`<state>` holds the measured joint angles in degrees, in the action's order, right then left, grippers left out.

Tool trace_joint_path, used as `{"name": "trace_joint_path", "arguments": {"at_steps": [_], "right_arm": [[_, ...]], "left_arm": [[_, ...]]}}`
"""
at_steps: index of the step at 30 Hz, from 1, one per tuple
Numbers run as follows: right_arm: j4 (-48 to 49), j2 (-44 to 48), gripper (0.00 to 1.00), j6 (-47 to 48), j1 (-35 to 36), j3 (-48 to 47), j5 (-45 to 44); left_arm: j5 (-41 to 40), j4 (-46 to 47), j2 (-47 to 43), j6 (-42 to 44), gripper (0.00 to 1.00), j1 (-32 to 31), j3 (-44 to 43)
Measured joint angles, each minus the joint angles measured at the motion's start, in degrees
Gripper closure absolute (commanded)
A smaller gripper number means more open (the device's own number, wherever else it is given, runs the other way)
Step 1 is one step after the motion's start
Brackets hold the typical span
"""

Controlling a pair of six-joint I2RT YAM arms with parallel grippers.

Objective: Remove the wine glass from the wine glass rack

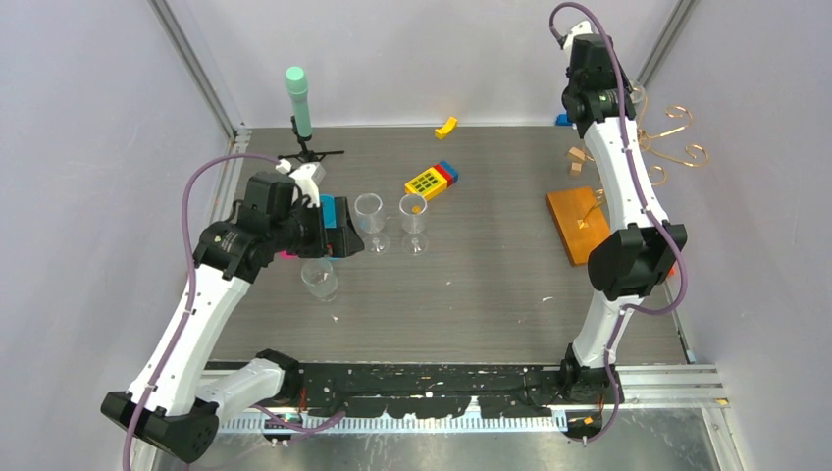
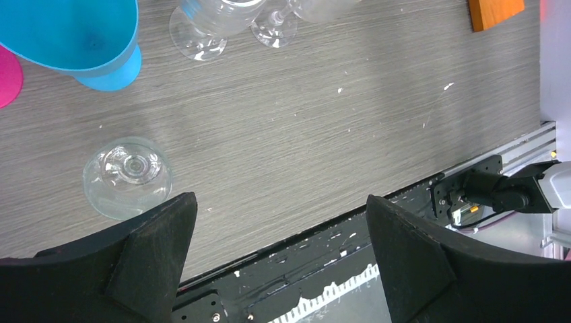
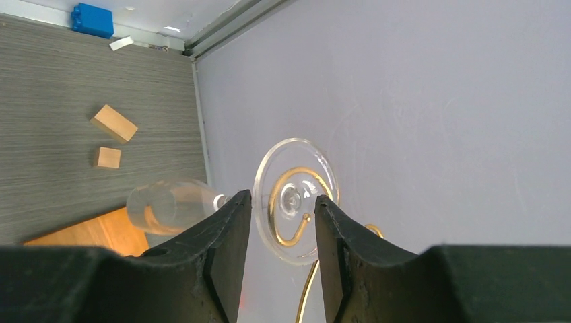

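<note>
The wine glass hangs upside down on the wine glass rack, its round clear foot (image 3: pixel 294 156) resting on a gold spiral arm (image 3: pixel 286 237) and its bowl (image 3: pixel 168 205) lower left. My right gripper (image 3: pixel 283 196) is up at the top of the rack (image 1: pixel 677 147), by the right wall. Its jaws stand a narrow gap apart on either side of the foot, and no grip shows. The rack's orange-brown base (image 1: pixel 581 224) lies below. My left gripper (image 2: pixel 279 202) is open and empty over the table's near edge, with a clear glass (image 2: pixel 128 176) by its left finger.
Two more clear glasses (image 1: pixel 370 221) (image 1: pixel 414 221) stand mid-table beside a blue cup (image 1: pixel 334 218). A yellow-and-blue toy (image 1: pixel 430 182), a yellow piece (image 1: pixel 446 126), wooden blocks (image 1: pixel 577 160), a blue block (image 1: pixel 561 120) and a green-topped stand (image 1: pixel 299 103) lie farther back.
</note>
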<state>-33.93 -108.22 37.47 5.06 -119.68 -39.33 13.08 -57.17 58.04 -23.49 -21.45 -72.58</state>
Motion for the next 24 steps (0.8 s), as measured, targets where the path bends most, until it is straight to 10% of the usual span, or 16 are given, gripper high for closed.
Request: {"name": "trace_joint_path", "arguments": {"at_steps": [6, 17, 24], "right_arm": [[0.74, -0.17, 0.56, 1.46, -0.11, 0.0, -0.5], [3.06, -0.57, 0.97, 2.82, -0.35, 1.49, -0.79], [10.14, 0.5, 1.0, 7.26, -0.31, 5.51, -3.1]], "left_arm": [[-1.62, 0.17, 0.33, 0.24, 0.0, 0.0, 0.07], [-4.11, 1.77, 0.17, 0.44, 0.0, 0.0, 2.25], [-4.72, 2.54, -0.48, 0.42, 0.0, 0.0, 3.1]]}}
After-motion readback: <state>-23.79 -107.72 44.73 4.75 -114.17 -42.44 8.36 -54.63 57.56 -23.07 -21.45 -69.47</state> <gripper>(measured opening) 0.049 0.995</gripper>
